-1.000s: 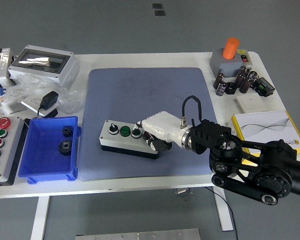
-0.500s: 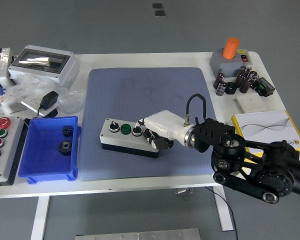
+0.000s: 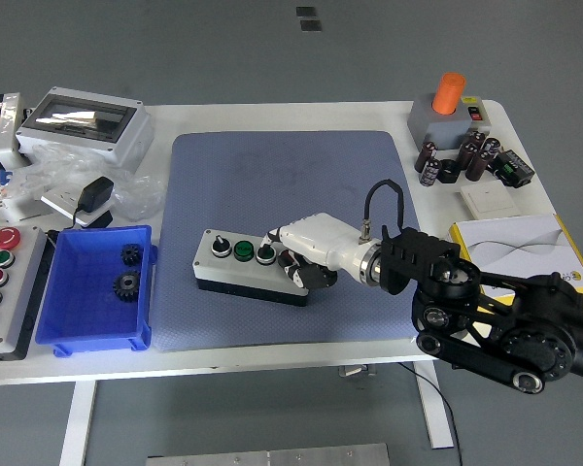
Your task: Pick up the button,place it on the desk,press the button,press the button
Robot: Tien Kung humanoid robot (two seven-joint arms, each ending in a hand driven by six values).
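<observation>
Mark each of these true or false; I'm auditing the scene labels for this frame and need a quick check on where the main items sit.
1. The button box lies on the blue mat. True.
2. The right hand is at the box's right end. True.
3. The blue bin is empty. False: two dark gears lie in it.
4. The middle control on the box's top is red. False: it is a green button.
5. The orange cylinder stands at the table's far right corner on a grey base. True.
6. The left hand presses the box. False: no left hand is in view.
</observation>
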